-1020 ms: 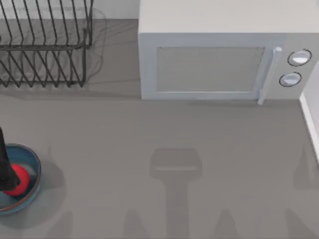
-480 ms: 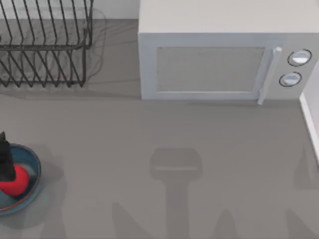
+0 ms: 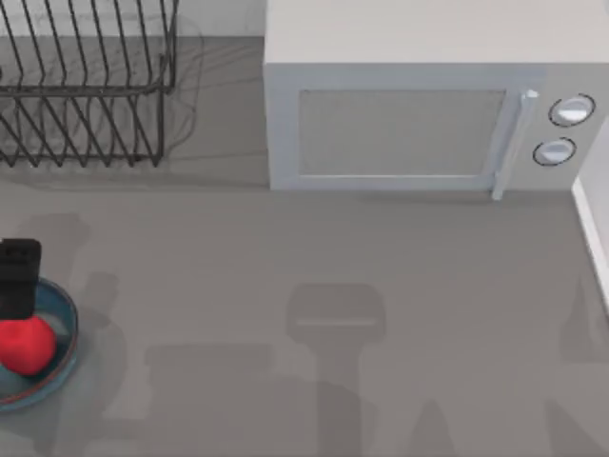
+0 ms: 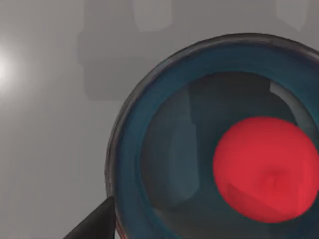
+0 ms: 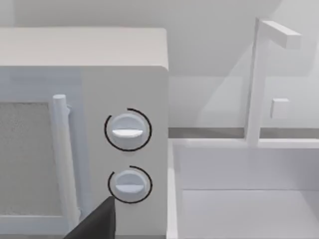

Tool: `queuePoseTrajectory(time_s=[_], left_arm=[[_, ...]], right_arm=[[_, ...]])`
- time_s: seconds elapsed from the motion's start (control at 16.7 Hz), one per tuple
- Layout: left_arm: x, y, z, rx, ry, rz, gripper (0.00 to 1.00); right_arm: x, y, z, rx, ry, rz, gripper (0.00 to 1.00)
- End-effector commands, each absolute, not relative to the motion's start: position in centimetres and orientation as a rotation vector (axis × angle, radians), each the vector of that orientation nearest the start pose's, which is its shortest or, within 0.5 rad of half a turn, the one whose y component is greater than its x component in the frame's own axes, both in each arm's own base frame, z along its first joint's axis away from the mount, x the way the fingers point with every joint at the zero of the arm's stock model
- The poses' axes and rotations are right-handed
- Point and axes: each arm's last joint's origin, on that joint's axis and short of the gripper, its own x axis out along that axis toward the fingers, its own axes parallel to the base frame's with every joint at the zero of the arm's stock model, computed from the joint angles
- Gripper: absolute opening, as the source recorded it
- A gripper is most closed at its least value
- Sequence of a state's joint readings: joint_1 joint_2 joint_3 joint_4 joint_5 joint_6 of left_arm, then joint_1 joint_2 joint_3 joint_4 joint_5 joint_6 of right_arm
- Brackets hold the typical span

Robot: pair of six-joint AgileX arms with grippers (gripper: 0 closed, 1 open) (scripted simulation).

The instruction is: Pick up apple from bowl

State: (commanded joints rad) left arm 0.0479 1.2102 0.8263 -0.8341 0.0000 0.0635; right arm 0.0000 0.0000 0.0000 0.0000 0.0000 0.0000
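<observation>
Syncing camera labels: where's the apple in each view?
Top view: the apple sits in the bowl at the table's left edge, just below the left gripper.
Left wrist view: apple inside the bowl.
Right wrist view: not in it; it faces the microwave.
Shared landmark: the bowl.

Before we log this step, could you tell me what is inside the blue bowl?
The bowl holds one red apple. The left gripper hangs over its far rim, covering a small part of it.

Even soft light, faint table (image 3: 285,257) shadows, one glare spot
</observation>
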Motion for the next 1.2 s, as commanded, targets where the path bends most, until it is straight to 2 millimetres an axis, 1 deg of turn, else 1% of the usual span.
queuePoseTrajectory(time_s=[0.18, 0.36, 0.48, 0.78, 0.84, 0.96, 1.2], left_arm=[[24.6, 1.5, 20.8, 0.021, 1.428, -0.007, 1.0], [26.3, 1.7, 20.1, 0.017, 1.547, -0.014, 1.0], [26.6, 1.8, 19.9, 0.016, 1.571, -0.016, 1.0], [26.6, 1.7, 19.8, 0.019, 1.57, -0.019, 1.0], [26.6, 1.7, 19.4, 0.019, 1.574, -0.019, 1.0], [26.7, 1.7, 17.9, 0.018, 1.579, -0.019, 1.0], [27.1, 1.8, 13.8, 0.017, 1.552, -0.015, 1.0]], right_arm=[[10.6, -0.1, 16.0, 0.0, 0.0, 0.0, 1.0], [10.6, -0.1, 16.0, 0.0, 0.0, 0.0, 1.0], [10.6, -0.1, 16.0, 0.0, 0.0, 0.0, 1.0], [10.6, -0.1, 16.0, 0.0, 0.0, 0.0, 1.0], [10.6, -0.1, 16.0, 0.0, 0.0, 0.0, 1.0], [10.6, -0.1, 16.0, 0.0, 0.0, 0.0, 1.0], [10.6, -0.1, 16.0, 0.0, 0.0, 0.0, 1.0]])
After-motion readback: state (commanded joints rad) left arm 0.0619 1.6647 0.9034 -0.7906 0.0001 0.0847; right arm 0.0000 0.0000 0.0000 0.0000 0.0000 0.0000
